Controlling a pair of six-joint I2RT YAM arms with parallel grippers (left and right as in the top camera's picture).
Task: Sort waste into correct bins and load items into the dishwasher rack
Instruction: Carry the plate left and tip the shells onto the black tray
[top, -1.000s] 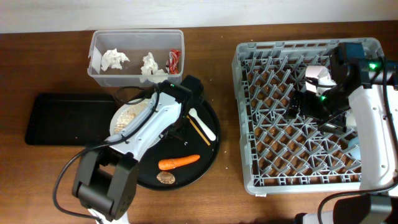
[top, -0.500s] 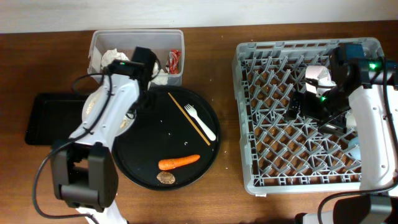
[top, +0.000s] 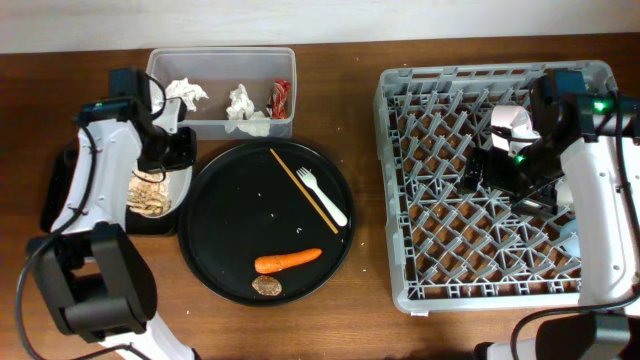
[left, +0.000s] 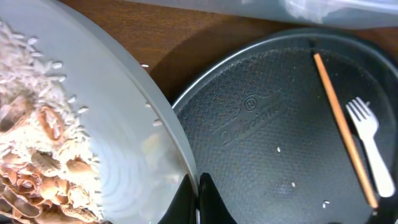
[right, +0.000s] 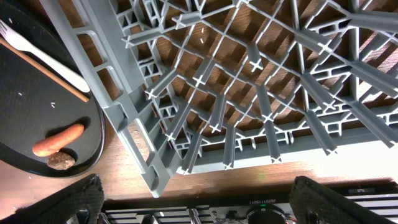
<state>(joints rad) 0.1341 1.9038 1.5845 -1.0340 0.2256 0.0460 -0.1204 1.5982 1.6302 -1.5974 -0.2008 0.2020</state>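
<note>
My left gripper (top: 174, 168) is shut on the rim of the grey-white bowl (top: 150, 190), which hangs tilted over the shallow black tray (top: 155, 224). The left wrist view shows the closed fingertips (left: 198, 194) pinching that rim, with beige food scraps (left: 37, 155) heaped in the bowl (left: 124, 143). The clear tub (top: 220, 95) holds white tissues (top: 240, 102) and a red wrapper (top: 281, 96). A carrot (top: 288, 261), a brown lump (top: 266, 285) and a pale fork (top: 325, 200) lie on the round black tray (top: 240, 220). My right gripper (top: 485, 170) stands open and empty above the dishwasher rack (top: 430, 250), near a white cup (top: 510, 122).
A thin wooden stick (top: 303, 190) lies beside the fork. From the right wrist I see the rack's pegs (right: 249, 93), its near wall, and the carrot (right: 57, 140) and lump (right: 61, 161) at the left. My right arm hides part of the rack's right side.
My left arm has swung the bowl of scraps left, from the round tray past the clear tub to above the shallow black tray. The right arm has not moved.
</note>
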